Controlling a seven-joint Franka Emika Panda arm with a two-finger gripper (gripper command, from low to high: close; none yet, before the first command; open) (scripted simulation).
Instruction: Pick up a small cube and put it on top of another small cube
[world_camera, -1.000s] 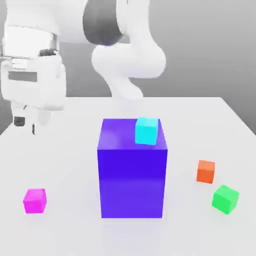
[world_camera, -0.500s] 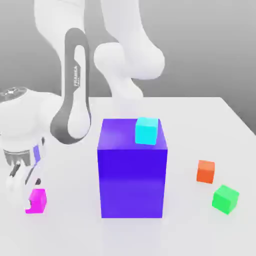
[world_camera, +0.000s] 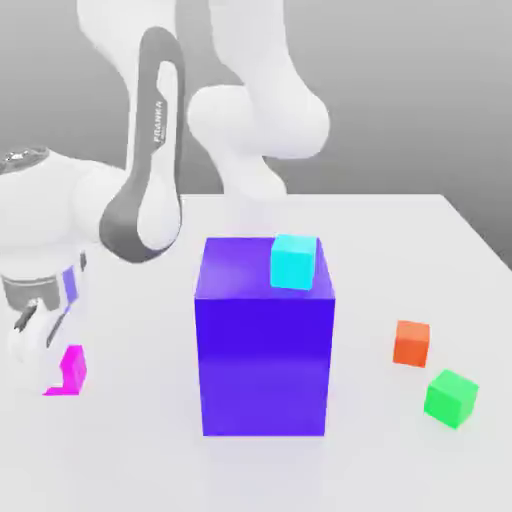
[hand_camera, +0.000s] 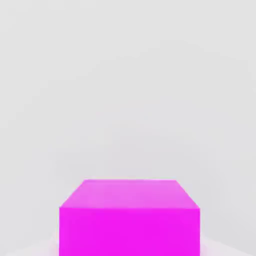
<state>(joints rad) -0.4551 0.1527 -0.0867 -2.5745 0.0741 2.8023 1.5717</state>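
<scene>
1. The robot's white two-finger pincer (world_camera: 45, 350) is hanging low over the white tabletop (world_camera: 140, 450), well off to the exterior view's left of the big glossy purple-blue block (world_camera: 265, 350). It is standing right at the small glossy magenta cube (world_camera: 72, 368), and its body is covering part of that cube. Its fingers are closed on the cube.

2. The small magenta cube is hanging near the table's edge on the exterior view's left, well apart from the purple-blue block and at about the level of the block's lower half. It is being raised a little.

3. In the hand view the magenta cube (hand_camera: 130, 217) is appearing close up, squarely in front of the camera. It is looking plain, evenly coloured and sharp-edged, with a slightly paler upper face and no markings.

4. As I judge it, the task is only beginning: the arm is at the pick-up step and nothing is being stacked yet. The cube is already grasped and its lift has begun; the carry and the placing appear to be left.

5. The other small cubes are waiting as possible resting places. A small cyan cube (world_camera: 294, 262) is sitting on top of the purple-blue block, near its front corner on the exterior view's right. A small orange cube (world_camera: 411, 343) and a small green cube (world_camera: 450, 398) are lying on the table to the exterior view's right of the block, near each other.
</scene>
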